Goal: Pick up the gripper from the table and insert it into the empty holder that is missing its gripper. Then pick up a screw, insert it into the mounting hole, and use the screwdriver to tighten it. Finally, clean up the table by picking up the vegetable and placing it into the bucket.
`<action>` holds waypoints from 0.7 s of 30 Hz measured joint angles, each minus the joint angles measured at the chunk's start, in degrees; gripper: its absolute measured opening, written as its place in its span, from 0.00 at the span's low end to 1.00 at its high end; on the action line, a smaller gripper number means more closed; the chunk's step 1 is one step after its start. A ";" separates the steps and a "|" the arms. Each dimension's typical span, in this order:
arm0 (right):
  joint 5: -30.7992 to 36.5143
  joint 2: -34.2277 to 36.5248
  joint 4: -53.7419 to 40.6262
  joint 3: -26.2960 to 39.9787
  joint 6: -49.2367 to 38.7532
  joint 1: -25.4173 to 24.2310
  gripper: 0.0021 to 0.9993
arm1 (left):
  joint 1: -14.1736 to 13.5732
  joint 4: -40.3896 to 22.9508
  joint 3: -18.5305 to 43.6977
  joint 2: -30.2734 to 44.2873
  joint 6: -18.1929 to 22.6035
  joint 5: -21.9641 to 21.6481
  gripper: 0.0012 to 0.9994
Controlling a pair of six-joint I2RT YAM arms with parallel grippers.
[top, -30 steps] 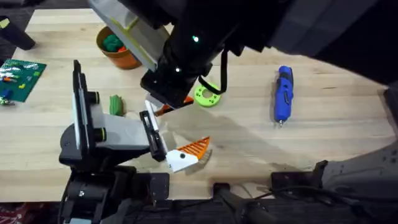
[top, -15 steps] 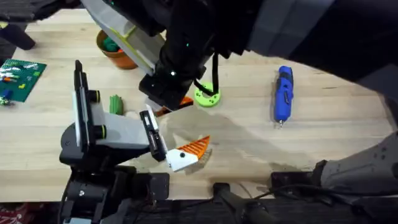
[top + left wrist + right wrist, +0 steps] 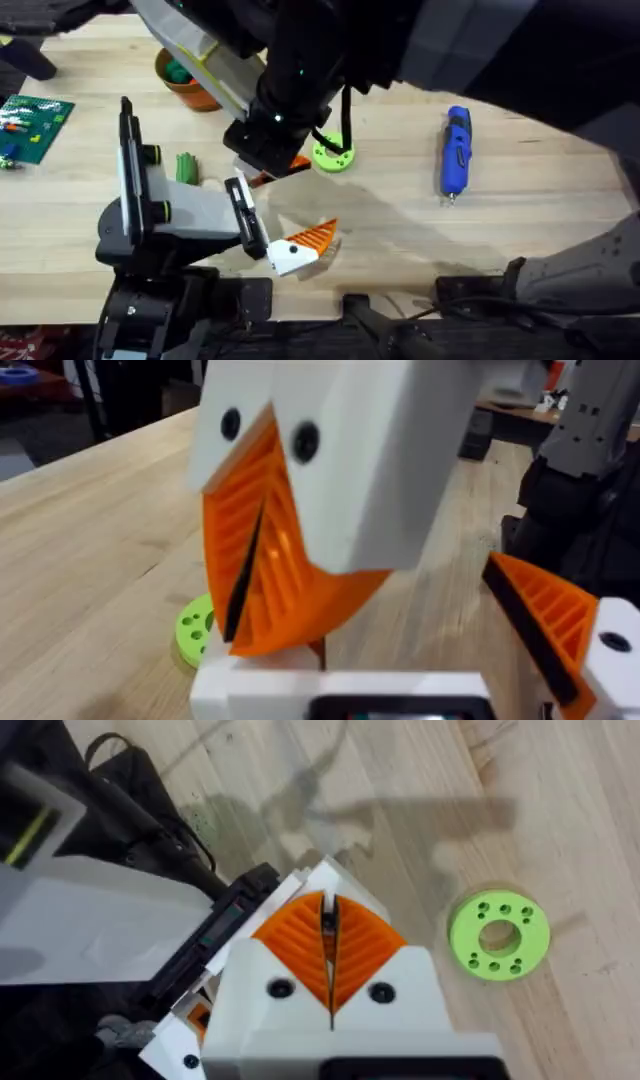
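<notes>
The grey holder [image 3: 165, 215] with tall black plates stands near the table's [image 3: 400, 230] front left. A white gripper with an orange ribbed pad [image 3: 300, 245] [image 3: 545, 622] rests at the holder's right end; I cannot tell whether it is seated. My right gripper [image 3: 328, 915] [image 3: 255, 560] hangs shut, orange pads pressed together, just past the holder. My left gripper [image 3: 340, 682] sits close under it, white body at the view's edge. The green vegetable [image 3: 186, 167] lies behind the holder. The orange bucket [image 3: 205, 95] stands far left. The blue screwdriver [image 3: 456, 150] lies to the right.
A lime-green disc with holes [image 3: 333, 155] [image 3: 498, 935] [image 3: 195, 630] lies beside the two grippers. A teal toy [image 3: 180, 68] sits in the bucket. A green circuit board [image 3: 35, 125] lies at the left edge. My dark right arm covers the middle and far side.
A second ago the arm over the middle shifted slightly left and away. Nothing has moved in the last half second.
</notes>
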 joint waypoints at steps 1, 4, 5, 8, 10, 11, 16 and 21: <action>0.01 0.00 0.00 0.00 0.00 0.00 0.01 | 0.00 -0.01 0.00 -0.01 0.00 0.00 0.99; -0.28 0.00 -0.06 0.00 0.34 0.00 0.17 | 0.00 0.01 0.00 -0.01 0.00 -0.03 0.99; -0.51 0.00 -0.12 0.00 0.26 0.02 0.32 | 0.01 0.00 0.00 -0.01 -0.06 -0.07 0.99; 1.09 -0.04 -0.50 0.00 0.24 -0.50 0.74 | 0.04 0.01 0.00 -0.02 -0.24 -0.18 0.99; 2.00 -0.02 -0.61 0.00 0.15 -1.46 0.96 | 0.11 0.01 0.00 -0.02 -0.26 -0.21 0.99; 2.00 -0.02 -0.58 0.00 0.20 -1.76 0.99 | 0.12 0.01 0.00 -0.02 -0.26 -0.24 0.99; 2.14 -0.02 -0.62 0.00 0.22 -1.73 0.99 | 0.13 0.01 0.00 -0.02 -0.25 -0.24 0.99; 2.16 -0.02 -0.61 0.00 0.20 -1.73 0.99 | 0.13 0.01 0.00 -0.02 -0.24 -0.24 0.99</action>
